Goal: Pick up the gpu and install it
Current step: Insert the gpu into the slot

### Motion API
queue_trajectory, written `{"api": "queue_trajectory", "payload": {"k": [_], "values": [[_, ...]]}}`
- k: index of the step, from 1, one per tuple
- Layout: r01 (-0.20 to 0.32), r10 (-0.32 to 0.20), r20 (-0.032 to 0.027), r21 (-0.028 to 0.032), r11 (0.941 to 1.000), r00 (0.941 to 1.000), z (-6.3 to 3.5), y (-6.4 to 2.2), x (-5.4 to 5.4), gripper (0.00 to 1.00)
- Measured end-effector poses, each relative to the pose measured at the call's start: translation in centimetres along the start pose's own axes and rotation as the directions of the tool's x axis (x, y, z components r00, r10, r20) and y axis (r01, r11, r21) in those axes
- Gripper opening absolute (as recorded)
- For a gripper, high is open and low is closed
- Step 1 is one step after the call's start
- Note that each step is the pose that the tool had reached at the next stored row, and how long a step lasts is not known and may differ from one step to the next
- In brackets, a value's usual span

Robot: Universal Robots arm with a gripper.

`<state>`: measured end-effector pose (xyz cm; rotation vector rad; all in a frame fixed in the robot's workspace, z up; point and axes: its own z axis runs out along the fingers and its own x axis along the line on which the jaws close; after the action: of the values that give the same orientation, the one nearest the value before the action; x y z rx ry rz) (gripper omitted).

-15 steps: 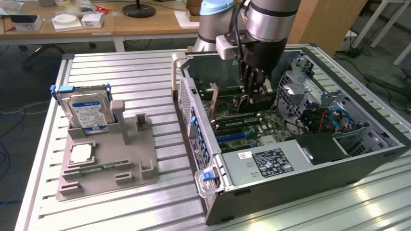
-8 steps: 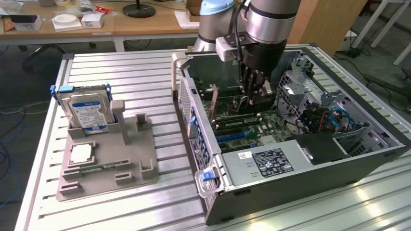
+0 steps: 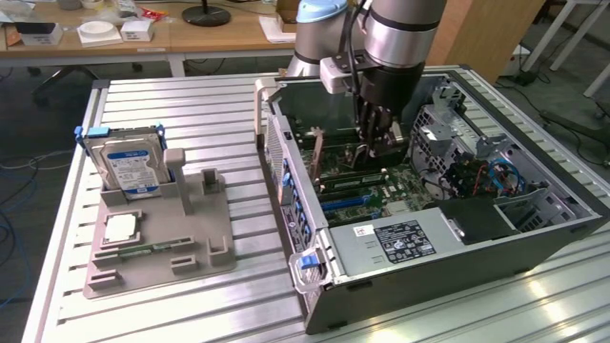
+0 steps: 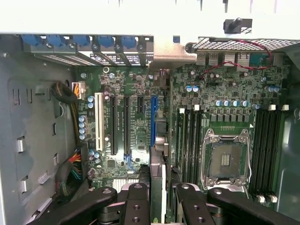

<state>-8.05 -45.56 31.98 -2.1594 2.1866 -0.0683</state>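
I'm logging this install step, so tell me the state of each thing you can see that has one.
computer case: side open, motherboard exposed.
gpu: held edge-on by the tool, standing over the blue slot.
tool: inside the case, closed on the gpu.
blue slot: most of its length bare.
CPU socket: empty, pins exposed.
hard drive: upright in the grey holder, outside the case.
grey holder: on the table, several cradles vacant.
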Motion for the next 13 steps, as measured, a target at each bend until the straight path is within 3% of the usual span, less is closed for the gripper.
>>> {"api": "queue_trajectory", "payload": {"k": [13], "values": [[0.000, 0.000, -0.0001, -0.0001, 1.0000, 1.0000, 0.59, 0.10, 0.13, 0.26]]}}
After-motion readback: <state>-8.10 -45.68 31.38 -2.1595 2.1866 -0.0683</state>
